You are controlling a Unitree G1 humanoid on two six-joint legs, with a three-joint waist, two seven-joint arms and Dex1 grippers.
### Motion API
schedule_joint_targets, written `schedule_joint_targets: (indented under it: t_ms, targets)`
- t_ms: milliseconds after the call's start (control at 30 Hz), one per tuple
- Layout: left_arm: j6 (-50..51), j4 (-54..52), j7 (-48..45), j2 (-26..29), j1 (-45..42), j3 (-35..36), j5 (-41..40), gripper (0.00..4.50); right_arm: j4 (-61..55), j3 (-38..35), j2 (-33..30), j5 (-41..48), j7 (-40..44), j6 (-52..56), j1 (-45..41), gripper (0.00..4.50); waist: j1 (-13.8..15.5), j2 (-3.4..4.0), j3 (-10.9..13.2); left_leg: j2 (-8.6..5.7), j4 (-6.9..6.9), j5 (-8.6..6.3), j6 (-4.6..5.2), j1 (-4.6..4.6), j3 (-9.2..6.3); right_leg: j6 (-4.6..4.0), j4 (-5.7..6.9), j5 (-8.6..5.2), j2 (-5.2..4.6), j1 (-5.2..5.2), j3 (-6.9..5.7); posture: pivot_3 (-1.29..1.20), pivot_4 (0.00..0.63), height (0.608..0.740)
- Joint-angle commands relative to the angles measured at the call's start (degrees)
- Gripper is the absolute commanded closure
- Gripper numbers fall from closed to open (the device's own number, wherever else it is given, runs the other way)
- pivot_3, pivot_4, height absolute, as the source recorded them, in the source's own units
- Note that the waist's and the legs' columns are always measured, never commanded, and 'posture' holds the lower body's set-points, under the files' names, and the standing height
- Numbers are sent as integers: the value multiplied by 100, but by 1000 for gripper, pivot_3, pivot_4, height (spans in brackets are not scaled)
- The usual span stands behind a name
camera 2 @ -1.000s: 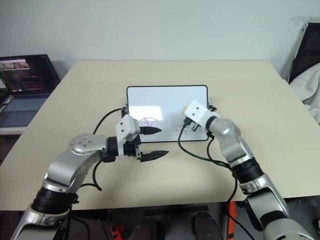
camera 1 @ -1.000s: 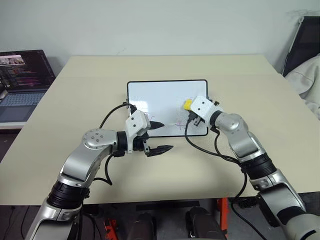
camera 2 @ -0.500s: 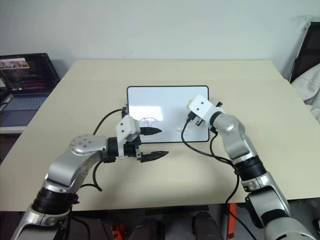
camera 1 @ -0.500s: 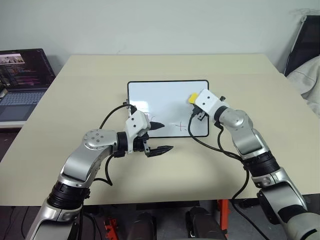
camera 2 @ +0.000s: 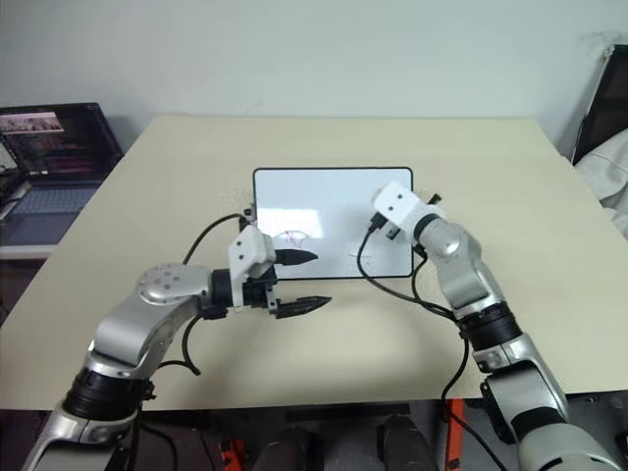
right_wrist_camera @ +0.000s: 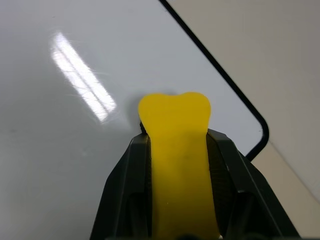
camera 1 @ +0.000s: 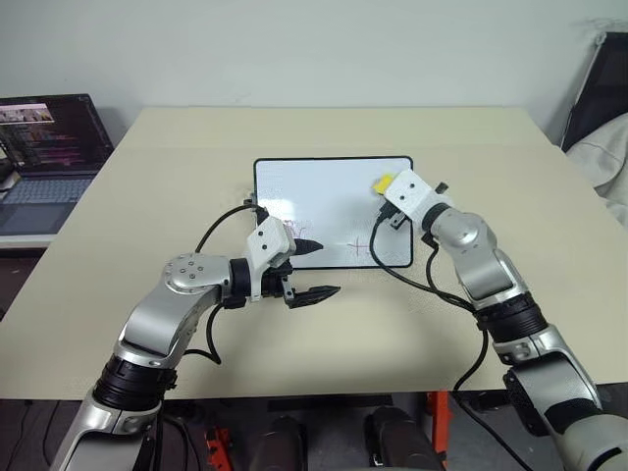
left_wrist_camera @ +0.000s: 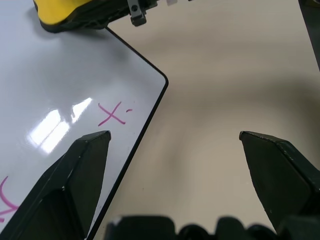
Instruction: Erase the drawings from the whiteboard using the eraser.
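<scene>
The right gripper (right_wrist_camera: pixel 175 165) was clamped on the eraser (camera 1: pixel 382 183), its fingers gripping the two long sides so that the dark underside could face the whiteboard (camera 1: pixel 329 196). The eraser sat over the board's upper right corner, its long axis in line with the fingers and its free end pointing away from the robot and to the left. The whiteboard stood propped up on the table (camera 1: pixel 177 157), long edges running left to right. A pink cross (camera 1: pixel 362 245) near the right edge and a scribble (camera 2: pixel 291 236) near the left remained uncleaned. The left gripper (camera 1: pixel 312 270) hung at the board's lower left corner, fingers spread wide and empty, probably placed to steady the board.
</scene>
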Motion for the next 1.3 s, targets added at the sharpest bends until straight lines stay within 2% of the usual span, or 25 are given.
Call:
schedule_joint_targets:
  t_ms: [33,300,467,600,700,767,867,967,1133,1300]
  targets:
    - [-21,-213,27,4,-15,73,-61,0,105,-165,38,115,47,234,136,3378,0,0,0,0,-1,0,0,-2,1,-2,-2,1,-1,0,1,0,150,740]
    - [49,-261,163,81,149,272,-92,0,-526,-371,166,525,308,704,555,3378,-3,0,0,2,-9,0,0,0,1,5,-4,-3,-3,-1,2,0,150,740]
    - [103,-205,238,301,424,723,-160,0,-1230,-819,325,904,100,736,712,3379,-2,1,2,3,-26,0,0,0,0,4,-8,-5,-7,-8,2,0,150,740]
    - [153,-223,380,278,564,1069,-329,0,-2028,-1209,362,1408,253,989,819,3379,10,4,11,2,-64,2,-2,-4,1,-11,-28,3,-8,-19,0,0,150,740]
    - [310,-339,548,203,732,1361,-592,0,-2910,-1282,110,1868,761,1238,1223,3379,32,3,10,3,-72,0,-3,-59,-7,-16,-32,2,-17,-73,-6,0,150,740]
    - [407,-462,561,215,925,1468,-746,0,-3613,-1230,-210,2069,1066,1435,1830,3379,61,3,10,3,-71,-4,-10,-102,-6,-11,-33,-5,-22,-113,-7,0,150,740]
    - [381,-537,538,276,1180,1521,-806,0,-4488,-1313,-418,2393,1169,1732,2616,3379,118,3,10,5,-71,-14,-21,-144,-19,-11,-57,-16,-27,-134,-7,0,150,740]
    - [333,-564,504,313,1297,1497,-802,0,-4926,-1364,-391,2627,1111,1866,3038,3379,114,3,10,3,-69,-15,-19,-158,-18,-13,-72,-13,-28,-140,-8,0,150,740]
    - [211,-481,396,337,1251,1337,-713,0,-5132,-1174,-435,2544,930,1729,3703,3379,129,3,10,3,-67,-16,-16,-130,-30,-15,-73,-10,-24,-107,-20,0,150,740]
    - [-5,-286,214,397,1081,1046,-489,0,-4880,-783,-846,2012,882,1311,3891,3379,129,3,9,0,-64,-15,-16,-124,-17,-14,-71,-10,-14,-105,-24,0,150,740]
